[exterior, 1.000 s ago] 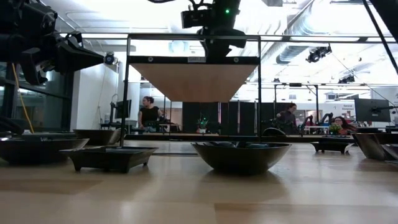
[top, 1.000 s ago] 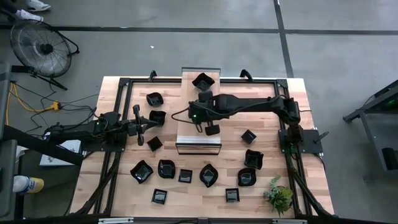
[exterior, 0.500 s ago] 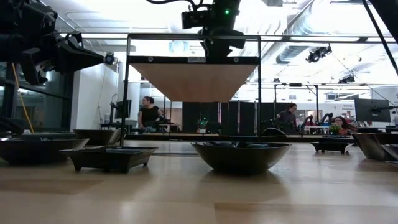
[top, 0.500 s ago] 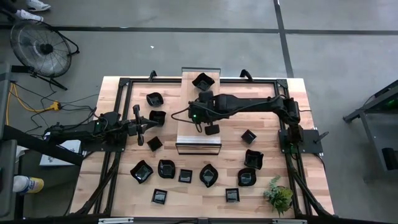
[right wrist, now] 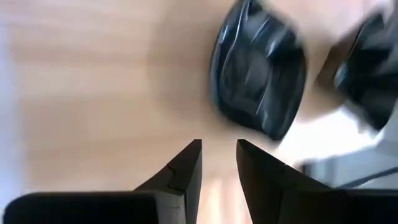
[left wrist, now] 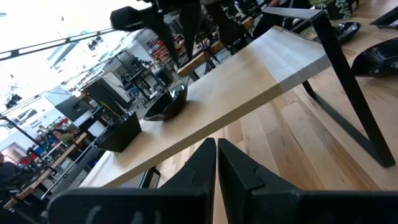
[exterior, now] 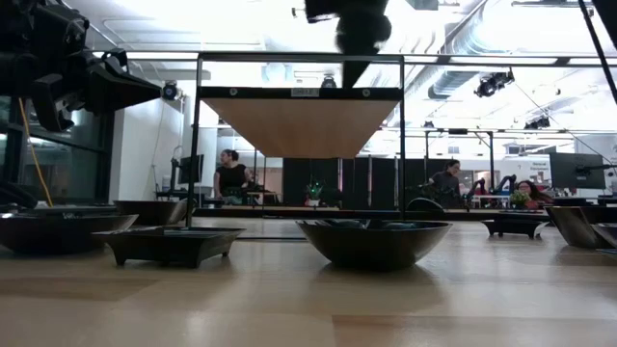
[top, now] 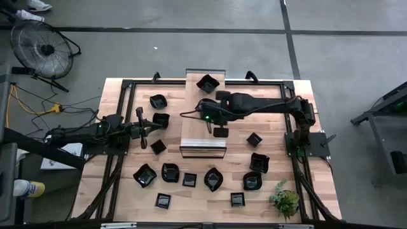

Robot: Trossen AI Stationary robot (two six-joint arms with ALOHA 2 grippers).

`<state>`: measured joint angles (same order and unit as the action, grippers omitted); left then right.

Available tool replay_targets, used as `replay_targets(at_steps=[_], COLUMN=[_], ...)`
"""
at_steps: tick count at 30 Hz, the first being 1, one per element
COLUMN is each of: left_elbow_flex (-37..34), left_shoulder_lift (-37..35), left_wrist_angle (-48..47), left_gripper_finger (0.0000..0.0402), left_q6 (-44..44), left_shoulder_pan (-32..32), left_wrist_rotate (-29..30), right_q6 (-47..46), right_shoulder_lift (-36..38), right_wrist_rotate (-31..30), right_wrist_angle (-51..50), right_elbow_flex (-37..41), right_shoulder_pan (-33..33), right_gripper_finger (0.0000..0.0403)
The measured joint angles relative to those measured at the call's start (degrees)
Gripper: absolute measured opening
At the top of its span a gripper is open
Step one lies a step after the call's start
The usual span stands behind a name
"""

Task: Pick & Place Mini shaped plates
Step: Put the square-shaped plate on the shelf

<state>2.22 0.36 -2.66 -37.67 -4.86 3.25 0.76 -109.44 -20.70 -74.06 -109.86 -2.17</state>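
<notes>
A raised wooden platform (top: 203,143) stands mid-table. My right gripper (right wrist: 219,149) hangs open above it (exterior: 355,53), pointing steeply down, with nothing between its fingers. One glossy black mini plate (right wrist: 258,78) lies flat on the platform top just ahead of the fingertips; it also shows under the arm in the left wrist view (left wrist: 166,106). A second plate (top: 206,83) sits at the platform's far end. My left gripper (left wrist: 216,146) rests shut and level at the table's left side (top: 141,127).
Several more black plates lie on the table around the platform, most in rows along the near side (top: 213,179) and some at the left (top: 158,101). A small green plant (top: 284,200) stands at the near right corner. Black frame rails border the table.
In the last half second my right gripper has risen off the platform top and drifted toward the table's right edge, rolling a little. The plate beneath it stays on the platform.
</notes>
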Motion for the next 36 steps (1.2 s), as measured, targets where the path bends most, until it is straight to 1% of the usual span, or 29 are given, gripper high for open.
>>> replay_targets(at_steps=[5,12,13,16,20,23,27,31,36], left_elbow_flex=[0.02,0.0,0.0,0.01,0.02,0.0,0.0,0.02,0.01], left_shoulder_lift=[0.01,0.01,0.0,0.0,0.02,0.0,0.0,0.01,0.01], left_wrist_angle=[0.0,0.0,0.0,0.0,0.0,0.0,0.0,0.0,0.0], left_gripper_finger=[0.0012,0.0012,0.0012,0.0012,0.0012,0.0012,0.0012,0.0012,0.0012], left_q6=[0.0,0.0,0.0,0.0,0.0,0.0,0.0,0.01,0.01], left_shoulder_pan=[0.02,0.02,0.0,0.01,0.02,0.0,0.01,0.01,0.01], left_wrist_rotate=[0.0,-0.01,0.0,0.0,0.0,0.0,-0.01,-0.01,0.0], right_q6=[-11.69,-21.03,-22.18,-24.57,-27.56,-31.34,-35.84,-39.81,-41.49], right_shoulder_lift=[1.72,3.5,3.98,7.02,12.38,15.7,19.89,23.27,26.4], right_wrist_rotate=[5.35,5.85,6.29,10.29,16.42,20.15,22.78,24.03,26.33], right_wrist_angle=[-8.64,-14.52,-14.5,-10.93,-2.14,1.02,1.38,2.62,6.41], right_elbow_flex=[0.08,0.21,1.12,8.15,19.61,26.26,34.01,41.72,50.24], right_shoulder_pan=[-0.04,-0.04,-0.04,-0.04,0.47,0.87,0.83,0.59,-0.8], right_gripper_finger=[0.0094,0.0094,0.0094,0.0094,0.0094,0.0094,0.0094,0.0094,0.0094])
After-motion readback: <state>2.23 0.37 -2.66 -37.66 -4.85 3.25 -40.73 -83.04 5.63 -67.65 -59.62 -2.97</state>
